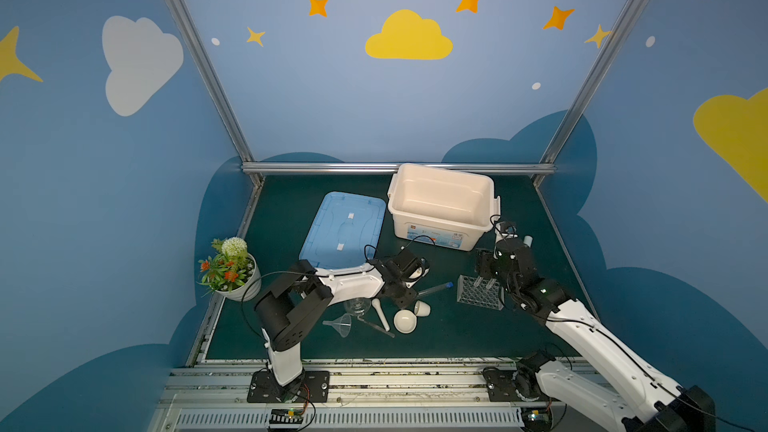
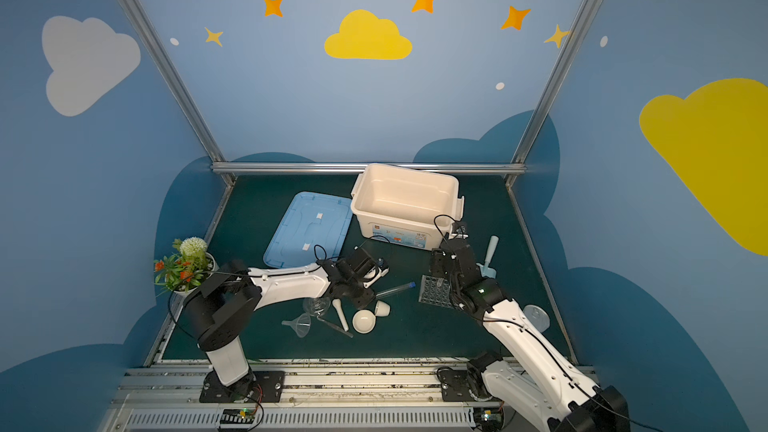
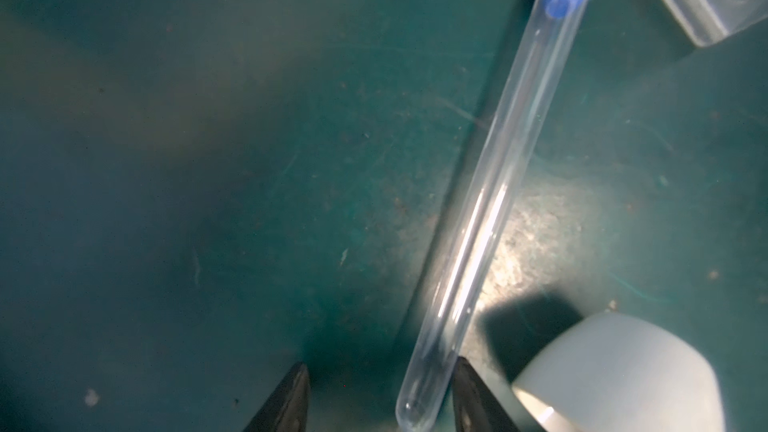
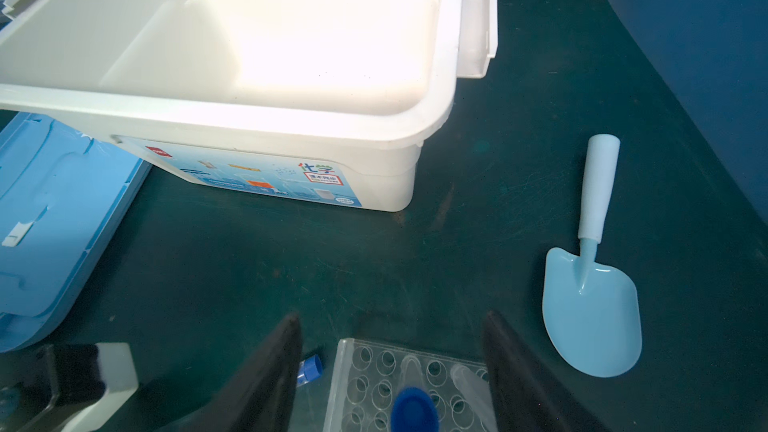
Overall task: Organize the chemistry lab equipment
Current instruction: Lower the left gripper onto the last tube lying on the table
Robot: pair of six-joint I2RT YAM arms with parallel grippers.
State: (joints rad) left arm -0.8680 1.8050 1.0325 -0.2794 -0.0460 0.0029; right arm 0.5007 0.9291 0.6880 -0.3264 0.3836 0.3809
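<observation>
Your left pincer (image 3: 382, 390) is down low over the dark green worktop (image 3: 208, 160), and its two black tips stand apart. The round end of a clear test tube with a blue cap (image 3: 498, 184) lies between them. One tip is very close to the tube and the other is a little way off, so the tube is not pinched. The tube lies flat near the middle of the worktop, and its cap points at the clear plastic rack with holes (image 1: 478, 296). A small white cup (image 3: 623, 371) lies on its side just beside the pincer.

Your right pincer (image 4: 391, 317) hangs over that rack, toward the right edge, with its tips spread wide and holding nothing. A second blue-capped tube (image 4: 414, 409) stands in the rack below the gap.

Toward the front edge from the left pincer sit a round white bowl (image 1: 405, 321), a white pestle (image 1: 381, 315), thin dark tweezers (image 1: 370, 324), a clear funnel (image 1: 341, 323) and a glass flask (image 1: 357, 306), all close together. A white plastic bin (image 1: 440, 218) stands open at the back edge, and its flat blue lid (image 1: 343, 228) lies beside it. A light blue toy shovel (image 4: 590, 284) lies near the right edge. A potted flower plant (image 1: 228, 270) stands at the left edge.
</observation>
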